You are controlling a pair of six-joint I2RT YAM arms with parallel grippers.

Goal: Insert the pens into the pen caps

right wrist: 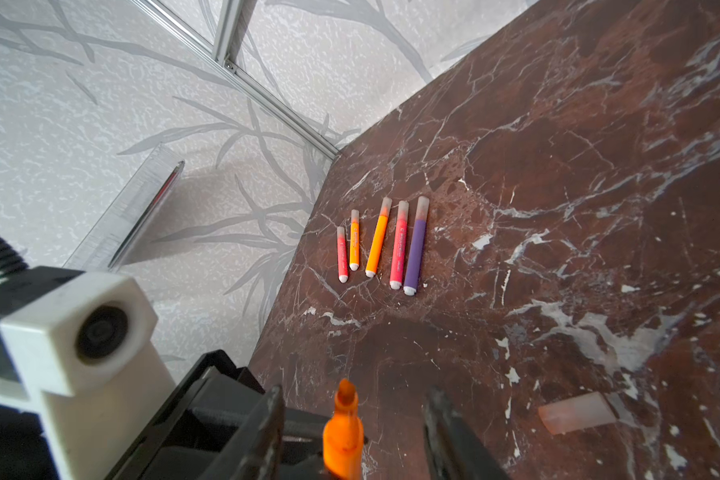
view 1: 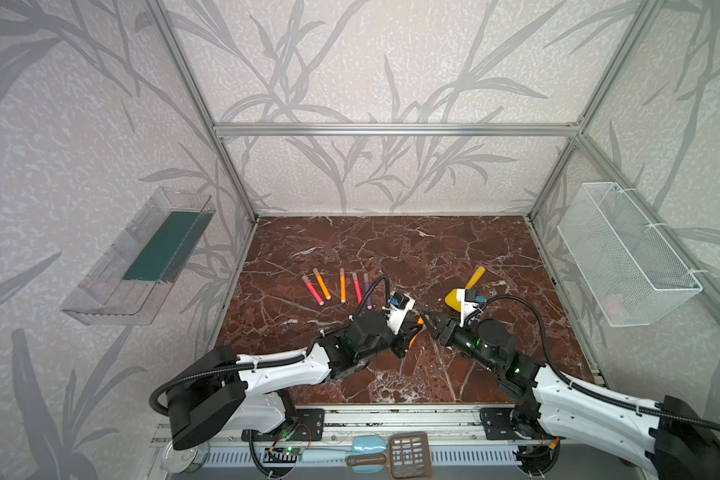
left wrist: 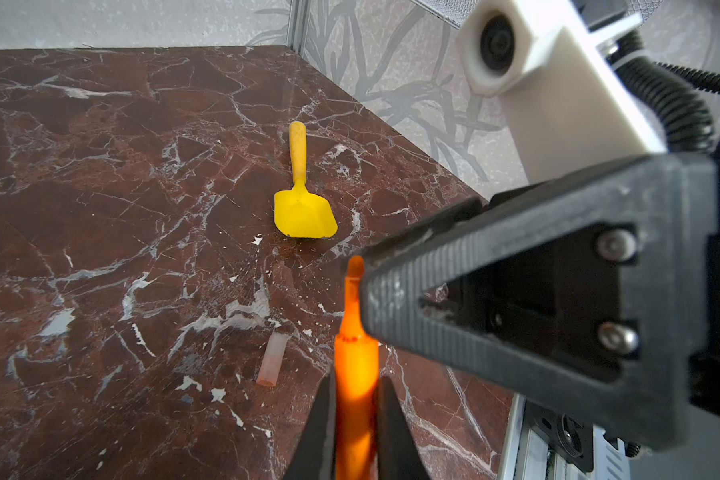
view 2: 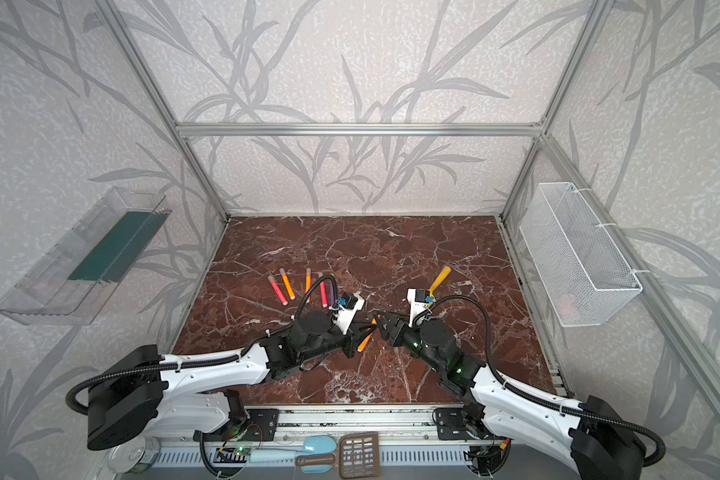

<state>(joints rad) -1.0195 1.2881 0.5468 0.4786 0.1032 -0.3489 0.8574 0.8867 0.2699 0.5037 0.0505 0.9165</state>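
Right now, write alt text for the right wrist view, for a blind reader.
An uncapped orange pen pokes between the spread fingers of the right gripper, touching neither. Beyond it, five capped pens lie in a row on the red-brown marble table, and one loose clear cap lies apart from them.

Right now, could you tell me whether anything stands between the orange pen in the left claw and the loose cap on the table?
Yes: the right claw sits at the bare tip of the orange pen, jaws open either side of it. The left claw grips the barrel. The cap lies free on the table, nothing else between.
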